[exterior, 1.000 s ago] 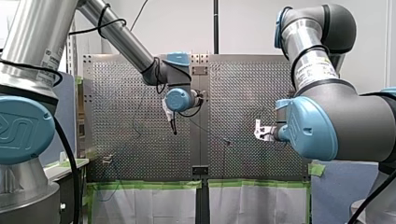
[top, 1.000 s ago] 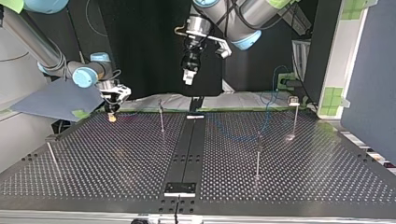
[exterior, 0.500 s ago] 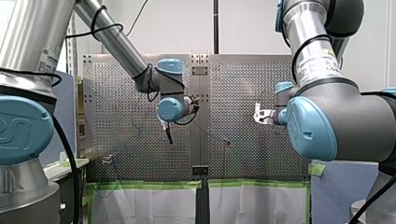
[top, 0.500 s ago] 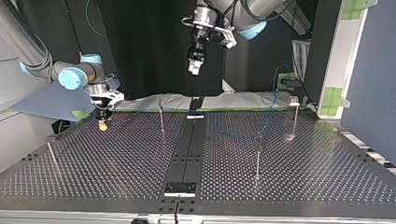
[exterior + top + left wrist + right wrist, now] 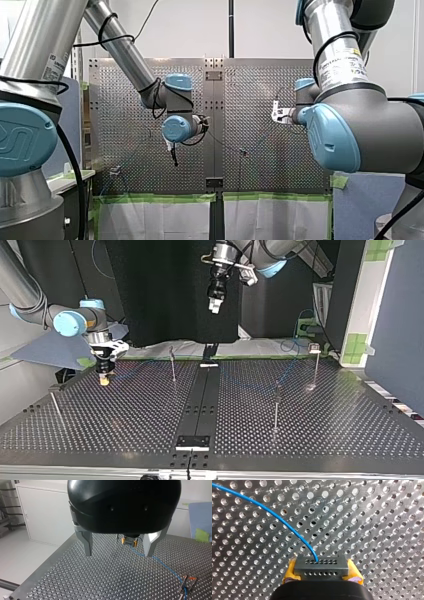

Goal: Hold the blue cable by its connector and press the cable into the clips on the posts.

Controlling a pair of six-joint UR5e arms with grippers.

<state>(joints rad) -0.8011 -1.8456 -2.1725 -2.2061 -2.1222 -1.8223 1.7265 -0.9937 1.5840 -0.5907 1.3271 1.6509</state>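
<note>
In the right wrist view my right gripper [image 5: 322, 573] is shut on the dark grey connector [image 5: 321, 567], which sits between its yellow pads [image 5: 290, 573]. The blue cable [image 5: 274, 513] leaves the connector and curves away over the perforated table. At the top view's left, that gripper [image 5: 104, 378] hangs just above the table. My left gripper [image 5: 216, 304] hangs high over the table's far edge. Its metal fingers [image 5: 86, 542] stand open around nothing. Ahead of them the cable [image 5: 160, 563] runs to a clip [image 5: 188, 583] on a post.
Thin posts stand on the table [image 5: 125, 430]: one near the middle [image 5: 172, 367], one at the right [image 5: 276, 407], one far right with a clip [image 5: 315, 360], and one at the left edge [image 5: 56, 407]. A dark rail [image 5: 200, 400] runs down the middle.
My right gripper has carried the connector toward the top view's left and lower. My left gripper has risen and drifted toward the top view's right, still open.
</note>
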